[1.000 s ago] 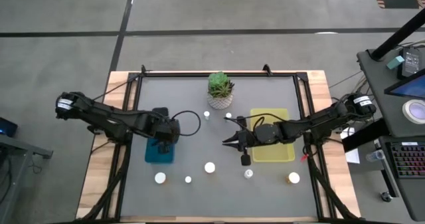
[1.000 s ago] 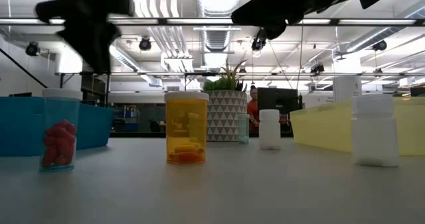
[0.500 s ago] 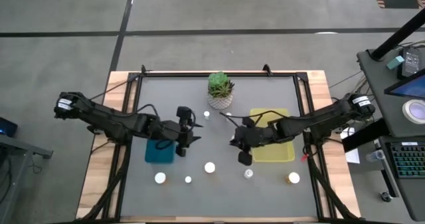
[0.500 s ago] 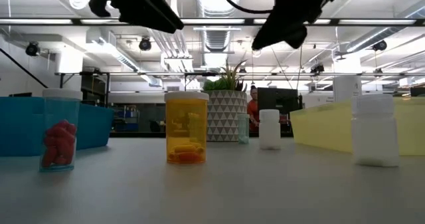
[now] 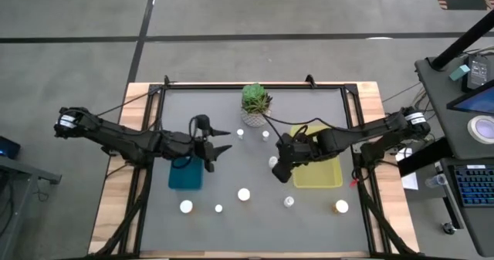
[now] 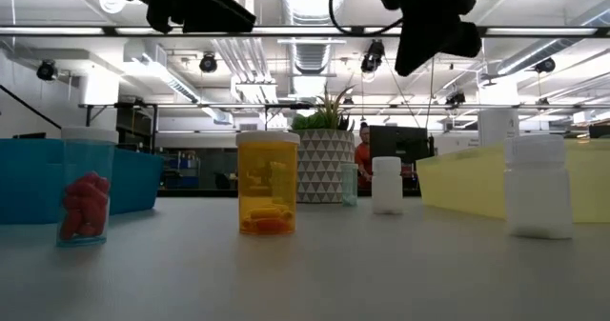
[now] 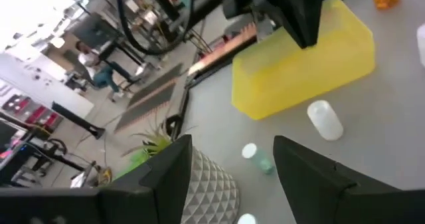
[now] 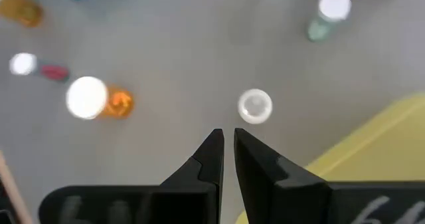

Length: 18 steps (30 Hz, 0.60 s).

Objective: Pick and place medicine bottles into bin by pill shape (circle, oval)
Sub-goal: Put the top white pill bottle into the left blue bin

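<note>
Overhead, the left gripper [image 5: 224, 150] hangs with fingers spread apart and empty, just right of the blue bin [image 5: 185, 177]. The right gripper [image 5: 275, 170] is pinched shut, apparently empty, left of the yellow bin [image 5: 316, 175]. Medicine bottles [image 5: 244, 194] stand scattered along the table's near side.

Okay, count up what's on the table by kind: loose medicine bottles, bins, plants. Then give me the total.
Medicine bottles standing outside the bins: 8
Bins: 2, one blue bin and one yellow bin
Potted succulent: 1
Total: 11
</note>
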Tool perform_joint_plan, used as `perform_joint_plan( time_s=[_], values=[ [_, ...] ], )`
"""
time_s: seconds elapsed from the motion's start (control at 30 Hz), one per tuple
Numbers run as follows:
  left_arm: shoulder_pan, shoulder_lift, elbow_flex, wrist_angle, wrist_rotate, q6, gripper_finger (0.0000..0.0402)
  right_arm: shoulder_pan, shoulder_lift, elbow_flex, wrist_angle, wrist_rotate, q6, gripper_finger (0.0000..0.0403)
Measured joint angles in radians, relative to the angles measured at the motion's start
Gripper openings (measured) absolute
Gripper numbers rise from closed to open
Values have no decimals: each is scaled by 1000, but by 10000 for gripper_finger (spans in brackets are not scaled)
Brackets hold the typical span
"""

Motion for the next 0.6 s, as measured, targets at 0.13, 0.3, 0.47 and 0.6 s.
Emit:
perform_joint_plan(
  time_s=[0.13,0.3,0.47,0.6],
  values=[
    [0,-47,-59,90,0,32,196,-14,67,54,-86,-5,45,29],
    [1,-105,-96,98,0,42,196,-29,144,127,-155,-5,106,29],
    [1,-143,-122,95,-2,49,196,-54,219,170,-168,-84,119,53],
    [1,-155,-122,96,-2,49,196,-76,277,189,-174,-118,101,103]
  ],
)
